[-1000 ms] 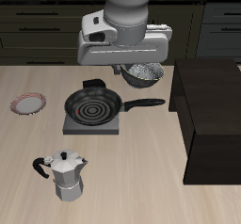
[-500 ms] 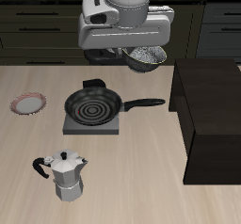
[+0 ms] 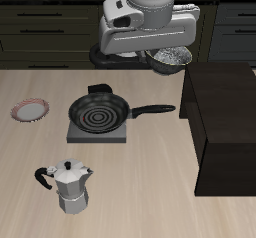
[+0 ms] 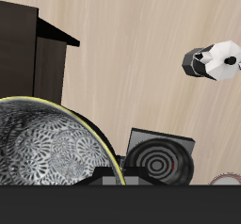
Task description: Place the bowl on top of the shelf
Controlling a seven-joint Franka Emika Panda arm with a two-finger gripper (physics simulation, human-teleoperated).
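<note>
Pickup is done: the bowl (image 3: 170, 58) hangs clear of the table (image 3: 150, 207), carried beside the frying pan (image 3: 100, 112). Remaining: transfer over the shelf (image 3: 228, 122), lower, release. The claw (image 3: 163, 52) is clenched on the bowl's rim; the bowl hangs directly beneath it, short of the shelf top

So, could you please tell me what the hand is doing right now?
Hand: closed on the bowl, holding it in the air above the table, near the shelf.

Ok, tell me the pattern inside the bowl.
Speckled silvery-white inside the bowl; wrist view shows it best.
</note>
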